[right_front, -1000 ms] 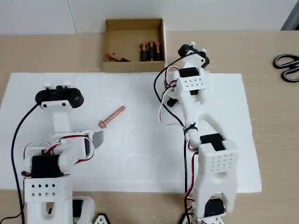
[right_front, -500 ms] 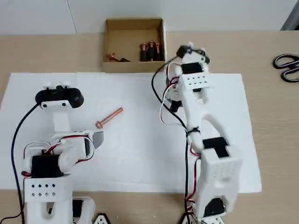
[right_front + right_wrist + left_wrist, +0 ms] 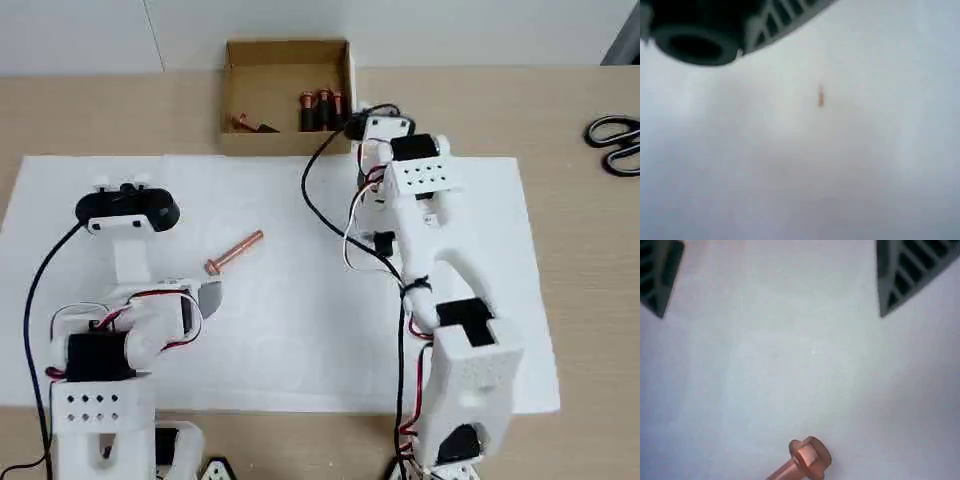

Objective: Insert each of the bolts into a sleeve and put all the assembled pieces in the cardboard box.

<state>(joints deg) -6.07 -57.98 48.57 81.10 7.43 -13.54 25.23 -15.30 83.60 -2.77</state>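
One bolt [image 3: 237, 251] lies loose and slantwise on the white sheet [image 3: 300, 340] covering the desk [image 3: 560, 100], its flanged head toward the left claw [image 3: 207, 297] and just clear of it. The cardboard box [image 3: 287, 46] at the far edge already holds several assembled pieces [image 3: 322, 110]. In the left wrist view the left claw's jaws stand wide apart with nothing between them, and the bolt's head shows at the frame's edge, not between the fingers [image 3: 905, 275]. The right claw [image 3: 755, 30] is closed on what looks like a black sleeve [image 3: 695, 47], held above the sheet near the box with its hollow end in plain sight.

The step in hand appears to be the left arm's pick-up of this bolt. To do it well, the open claw should be brought over the shank and turned so that the jaws close across the bolt's length, not along it (a round shank nipped off-centre will likely roll or squirt out). A grip close to the head would leave the plain end free and long enough to enter the sleeve. The descent should stop as the fingertips meet the sheet, so the paper is not dragged. Once the bolt is lifted, its axis needs lining up with the sleeve's bore before any push, since a skewed start would probably jam at the rim.
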